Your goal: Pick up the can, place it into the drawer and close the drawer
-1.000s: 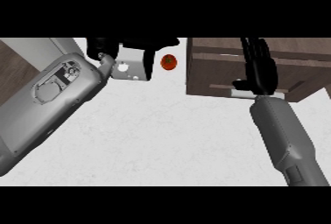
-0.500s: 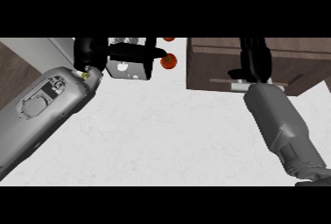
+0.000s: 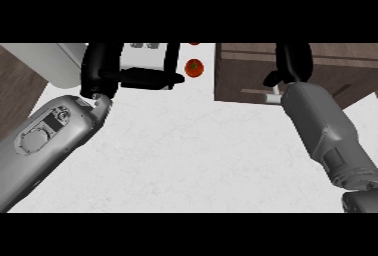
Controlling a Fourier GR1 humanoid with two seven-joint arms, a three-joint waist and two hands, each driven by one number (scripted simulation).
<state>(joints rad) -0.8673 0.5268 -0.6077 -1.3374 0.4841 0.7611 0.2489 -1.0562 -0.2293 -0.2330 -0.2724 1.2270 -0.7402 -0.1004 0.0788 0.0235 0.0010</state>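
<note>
White speckled bench fills the middle of the head view; dark wood shows past its far-left edge.

Left forearm, grey, comes up from the lower-left corner. Left hand, black, sits at the bench's far-left part, fingers and thumb curled round a pale, light-grey object that shows between them. Most of that object is hidden by the hand; cannot tell whether it is the can.

Just right of the hand, near the far edge: a small red-orange round thing, standing apart from the fingers. A second sliver of red shows at the far edge above it.

Right of that, a dark brown wooden drawer unit takes the far-right corner of the bench, with a pale handle on its front.

Right forearm, grey, runs from the lower-right corner up to the unit. Right hand, black, lies over the drawer front, fingers bent down by the handle; cannot tell whether they grip it.
</note>
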